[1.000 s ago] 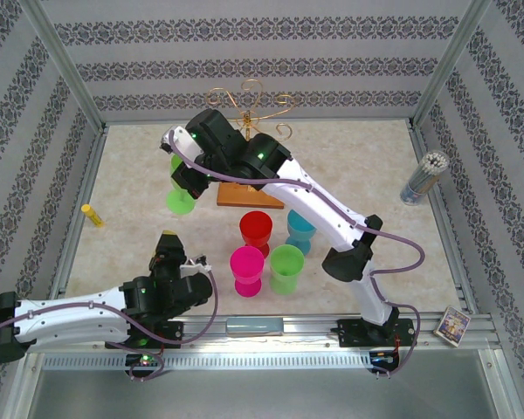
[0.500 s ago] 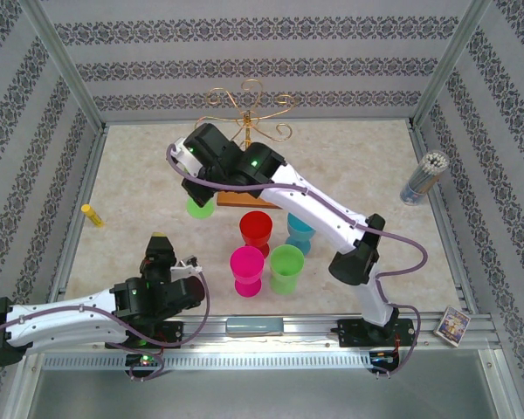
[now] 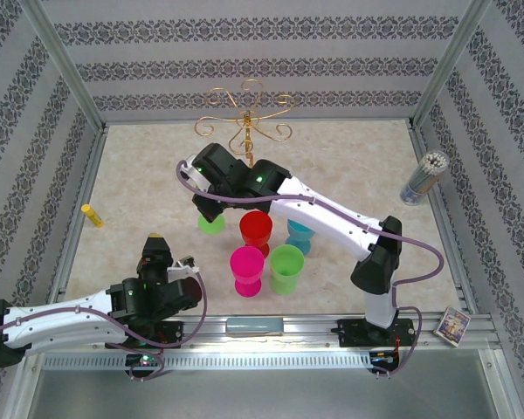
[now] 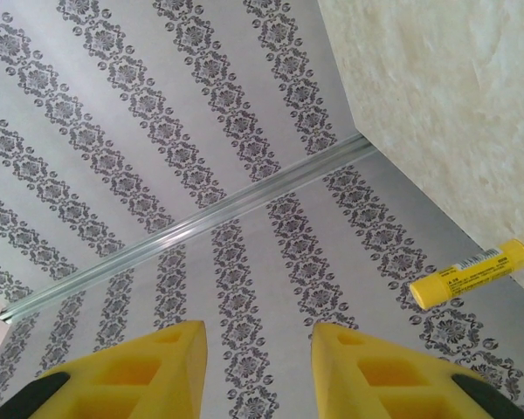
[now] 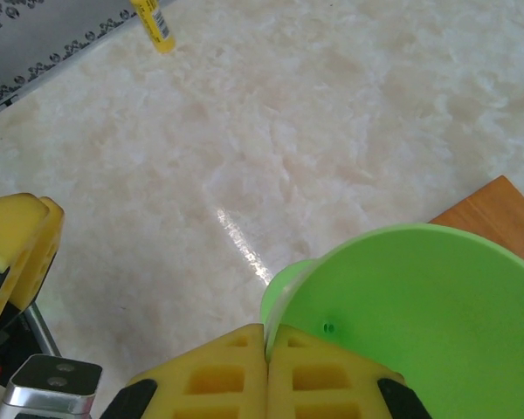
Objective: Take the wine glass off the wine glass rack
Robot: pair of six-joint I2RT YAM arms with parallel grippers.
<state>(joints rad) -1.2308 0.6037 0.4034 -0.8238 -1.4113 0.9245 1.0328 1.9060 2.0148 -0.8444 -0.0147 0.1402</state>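
My right gripper (image 5: 266,336) is pinched tight on the rim of the lime-green plastic wine glass (image 5: 419,305), with the bowl's thin wall between the two yellow pads (image 5: 323,375) and no gap to spare. In the top view the glass hangs under that gripper, left of centre. It is well clear of the thin gold wire rack with curled scroll arms (image 3: 244,112) at upper centre. A corner of the rack's brown wooden base (image 5: 506,209) shows at the right edge of my right wrist view. So the lift-off looks done. I judge what is left is setting the glass down on the pale marbled table (image 3: 140,175) and letting go. I cannot tell whether its foot touches the table. My left gripper (image 4: 258,349) stands partly open on nothing, facing the patterned wall (image 4: 113,131).
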